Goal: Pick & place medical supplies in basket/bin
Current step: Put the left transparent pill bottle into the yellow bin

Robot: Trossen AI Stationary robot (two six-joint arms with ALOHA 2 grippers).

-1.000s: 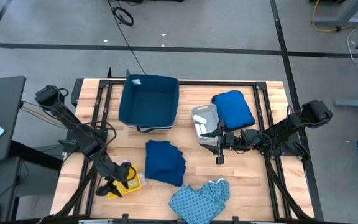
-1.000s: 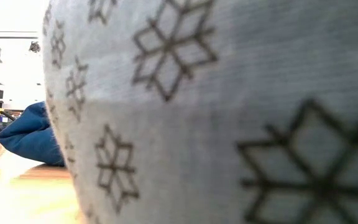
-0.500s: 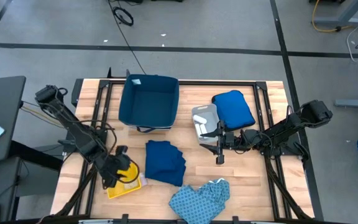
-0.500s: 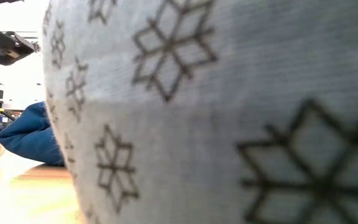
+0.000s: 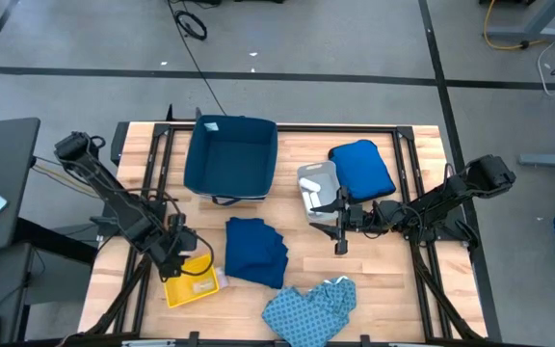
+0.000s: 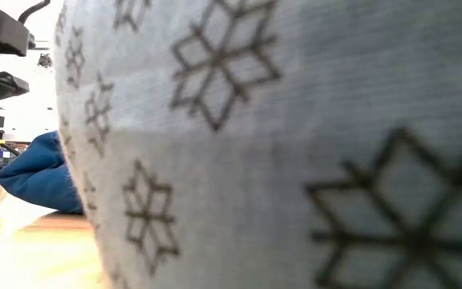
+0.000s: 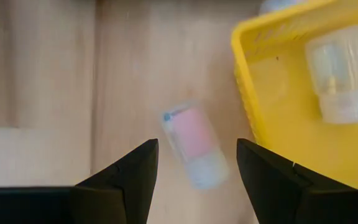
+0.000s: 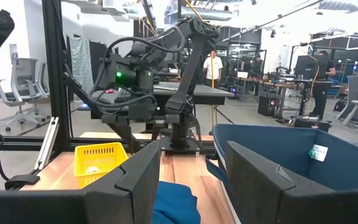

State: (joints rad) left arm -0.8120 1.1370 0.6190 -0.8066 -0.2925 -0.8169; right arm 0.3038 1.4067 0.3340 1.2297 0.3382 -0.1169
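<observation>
Supplies mostly unsorted: yellow tray (image 7: 303, 93) holds one clear vial (image 7: 344, 74); another packet (image 7: 194, 144) lies on the table beside it. Navy bin (image 5: 229, 154) empty; both garments (image 5: 256, 251) outside. Left gripper (image 7: 194, 163) open, empty, over packet. Right gripper (image 8: 191, 163) open, idle mid-table.

The wooden table (image 5: 374, 280) carries a navy bin (image 5: 230, 157), grey tray (image 5: 317, 185), yellow tray (image 5: 192, 280), royal-blue bundle (image 5: 361, 168), navy garment (image 5: 256, 251) and patterned garment (image 5: 308, 306).
</observation>
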